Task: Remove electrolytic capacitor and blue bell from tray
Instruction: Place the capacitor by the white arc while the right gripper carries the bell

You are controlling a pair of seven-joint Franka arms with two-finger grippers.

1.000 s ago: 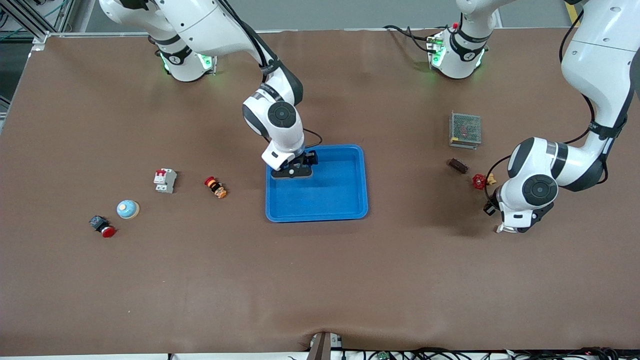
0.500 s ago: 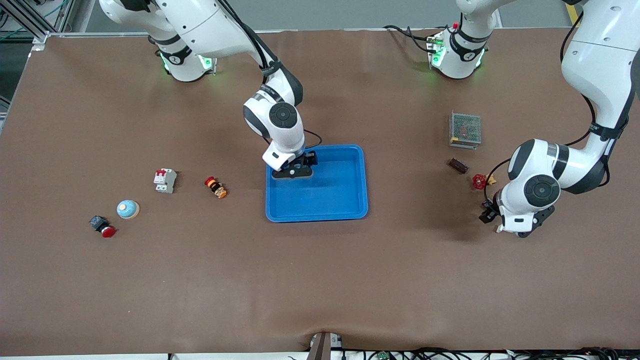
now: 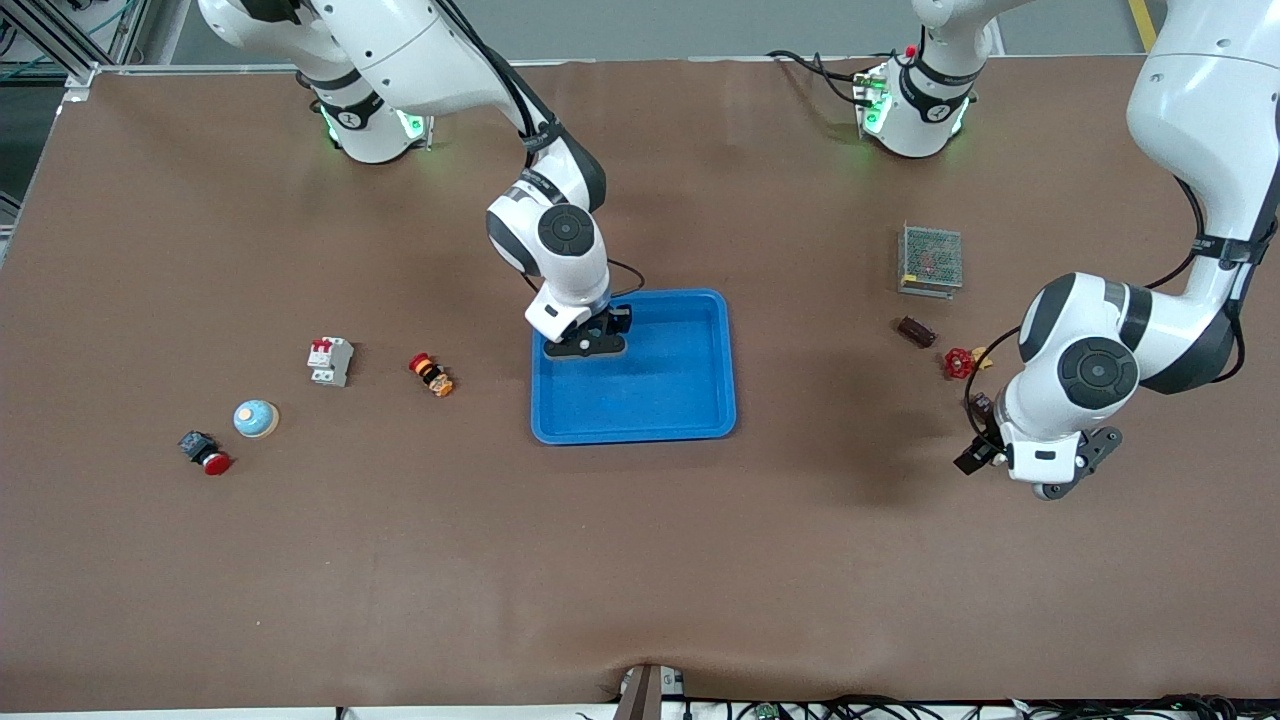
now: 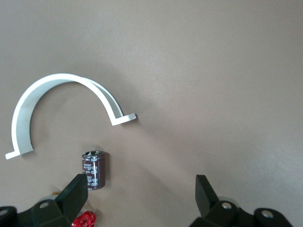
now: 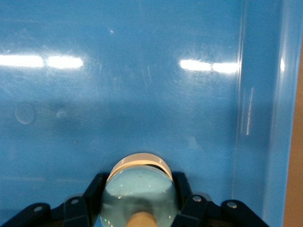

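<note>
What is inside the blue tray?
One blue bell sits in the tray, with the right gripper shut on it. The gripper covers its lower part.

Most of the tray (image 3: 680, 400) floor lies bare, only the right gripper (image 3: 592, 338) on a blue bell (image 5: 140, 191) crowding one corner.

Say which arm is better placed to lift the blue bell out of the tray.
Right. Its end effector is down in the tray, fingers shut on the blue bell. The left end effector is open above the table, the electrolytic capacitor lying below it, outside the tray.
</note>
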